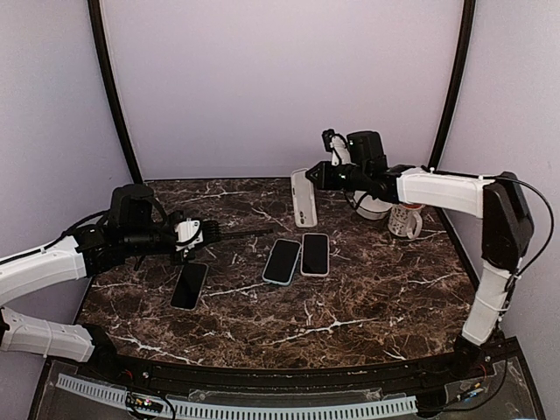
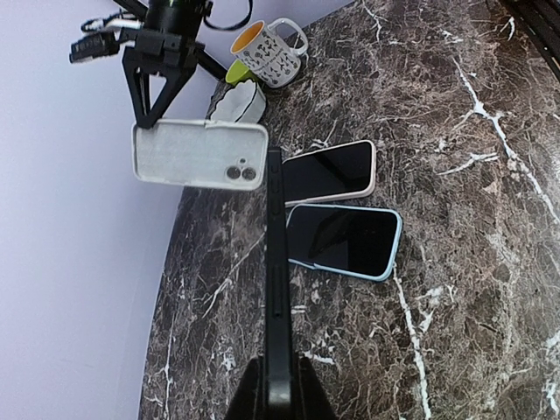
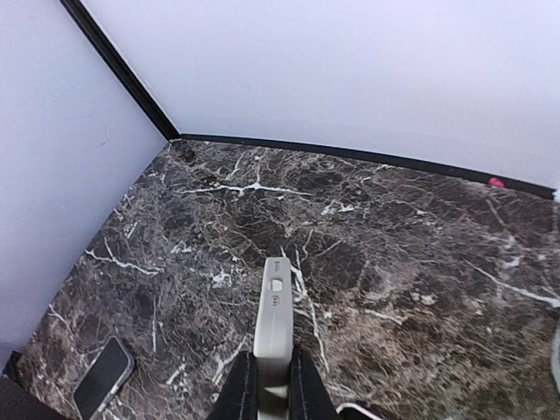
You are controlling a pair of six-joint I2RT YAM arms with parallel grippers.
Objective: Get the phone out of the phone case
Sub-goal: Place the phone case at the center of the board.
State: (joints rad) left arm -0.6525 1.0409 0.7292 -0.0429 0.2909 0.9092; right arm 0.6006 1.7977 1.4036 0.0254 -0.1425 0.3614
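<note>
1. Loose black handset (image 1: 189, 285): nearest, flat on the marble table (image 1: 367, 297), uncased.
2. Left gripper (image 2: 278, 389): clamped on one end of the bare phone (image 2: 276, 262), which is held aloft, edge-on, out of its case. Risk: with so narrow a hold, a slip or twist would likely drop it onto the stone or onto the blue-cased phone (image 1: 282, 261) and pale-cased phone (image 1: 315, 254) beyond.
3. Right gripper (image 3: 273, 376): pinched on the empty white case (image 2: 199, 154), raised, apart from the phone. Risk: a careless swing could strike the mug (image 1: 404, 220) behind.
</note>
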